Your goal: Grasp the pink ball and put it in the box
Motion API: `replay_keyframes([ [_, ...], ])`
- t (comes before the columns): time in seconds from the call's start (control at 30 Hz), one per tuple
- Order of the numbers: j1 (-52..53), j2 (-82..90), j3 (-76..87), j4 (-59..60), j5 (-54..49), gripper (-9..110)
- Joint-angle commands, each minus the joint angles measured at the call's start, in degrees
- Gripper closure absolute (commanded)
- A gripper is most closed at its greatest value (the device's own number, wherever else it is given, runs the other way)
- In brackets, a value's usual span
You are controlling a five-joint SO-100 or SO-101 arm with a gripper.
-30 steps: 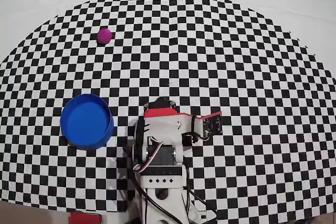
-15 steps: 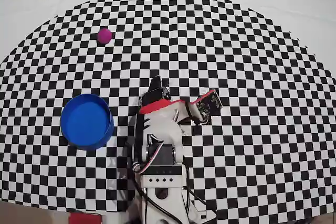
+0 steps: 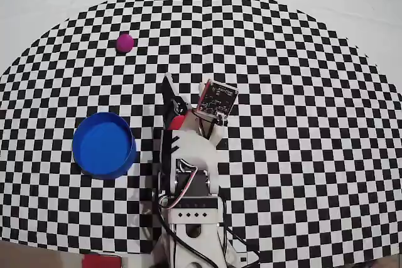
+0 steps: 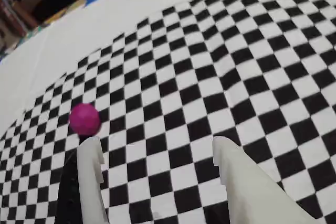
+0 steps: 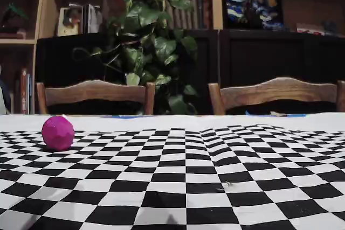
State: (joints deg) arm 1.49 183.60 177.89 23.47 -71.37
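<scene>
The small, faceted magenta-pink ball (image 3: 125,42) lies alone on the black-and-white checkered cloth (image 3: 301,92), towards its far left edge in the overhead view. The round, shallow bright-blue box (image 3: 103,144) stands well apart, nearer the left edge. The white two-finger gripper (image 4: 157,150) hangs above bare squares, its jaws spread and holding nothing.

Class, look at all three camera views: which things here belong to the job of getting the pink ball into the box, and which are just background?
Part of the job:
- pink ball, resting on the mat, untouched
- box, blue, round, nothing in it
- claw, open, holding nothing

Just lying about:
- checkered mat
- two wooden chairs
- leafy plant
- bookshelves
</scene>
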Motion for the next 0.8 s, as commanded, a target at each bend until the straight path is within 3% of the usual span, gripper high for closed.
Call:
replay_keyframes([
  [0.0, 0.18, -0.53, 0.26, -3.43, -5.8, 77],
  [0.4, -0.09, -0.53, 0.35, -7.47, -24.52, 77],
  [0.77, -0.7, -0.35, 0.44, -8.26, -26.63, 77],
])
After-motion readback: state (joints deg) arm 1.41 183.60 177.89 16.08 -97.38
